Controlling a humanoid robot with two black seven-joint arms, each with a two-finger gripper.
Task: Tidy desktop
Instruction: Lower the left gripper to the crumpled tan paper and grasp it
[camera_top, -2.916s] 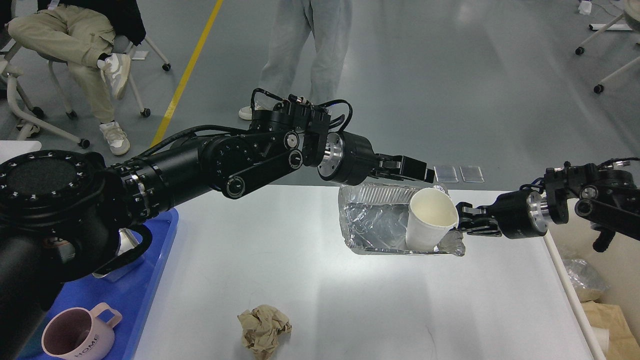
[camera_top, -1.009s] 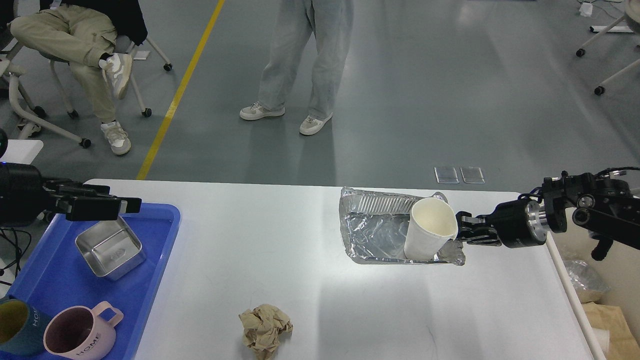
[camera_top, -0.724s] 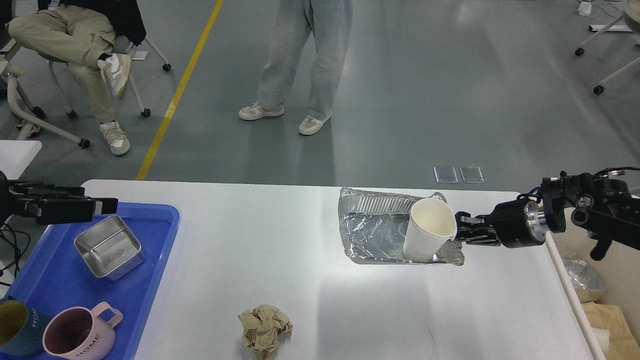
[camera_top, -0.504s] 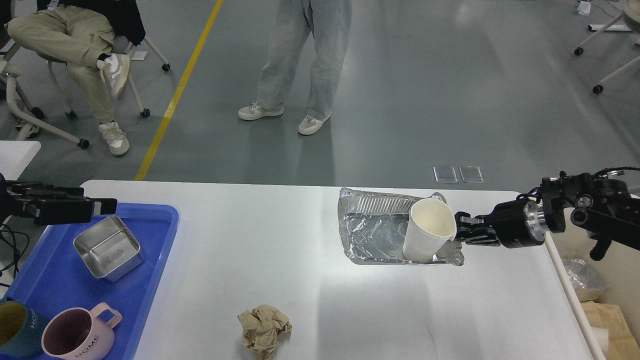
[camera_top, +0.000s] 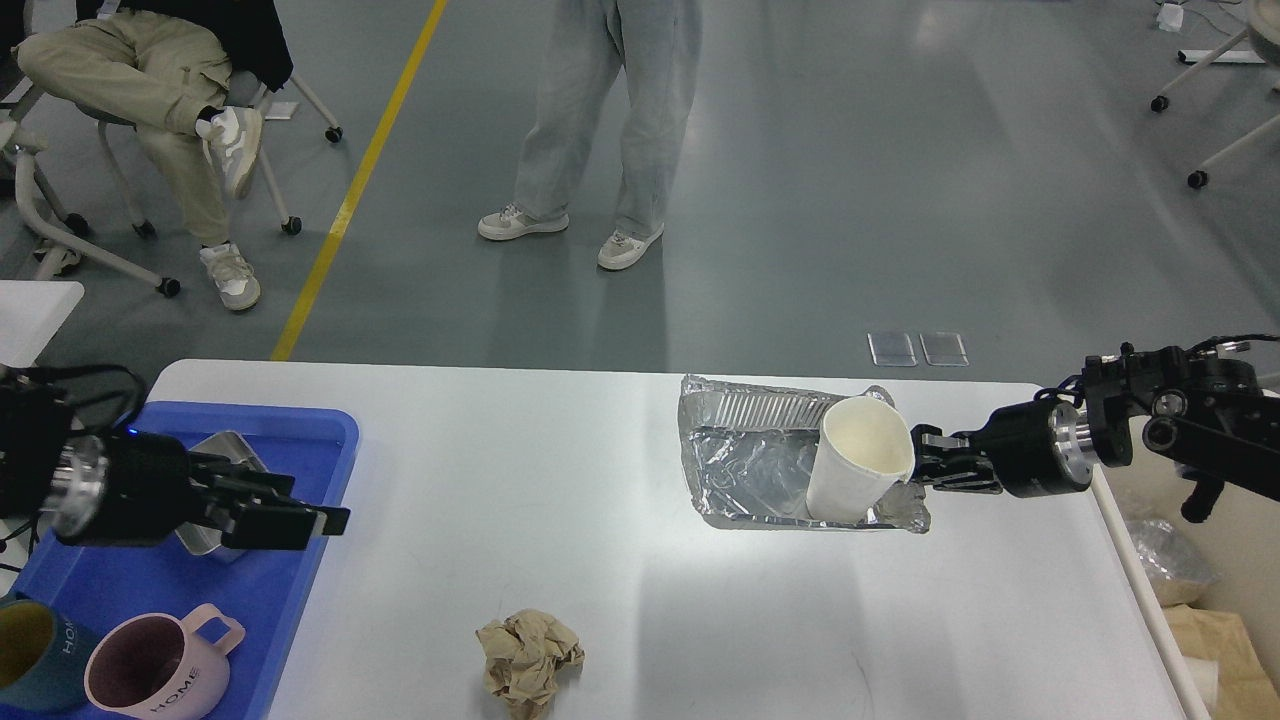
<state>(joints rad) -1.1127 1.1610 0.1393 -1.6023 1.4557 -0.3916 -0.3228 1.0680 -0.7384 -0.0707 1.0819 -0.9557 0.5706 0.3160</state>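
A crumpled foil tray (camera_top: 750, 465) is held in the air above the back right of the white desktop. A white paper cup (camera_top: 860, 455) stands tilted in the tray's right end. My right gripper (camera_top: 928, 468) comes in from the right and is shut on the tray's right rim, just behind the cup. A ball of crumpled brown paper (camera_top: 530, 660) lies near the front edge. My left gripper (camera_top: 315, 512) hovers over the right rim of the blue tray (camera_top: 270, 590). It is open and empty.
The blue tray holds a steel box (camera_top: 225, 445), partly hidden by my left gripper, a pink mug (camera_top: 155, 670) and a teal mug (camera_top: 25, 655). A bin with bagged waste (camera_top: 1175, 570) stands beside the table's right edge. People sit and stand beyond the far edge.
My left arm swung away from the foil tray to the left, then came down and forward over the blue tray. The right gripper, foil tray and cup have stayed still for the last second.
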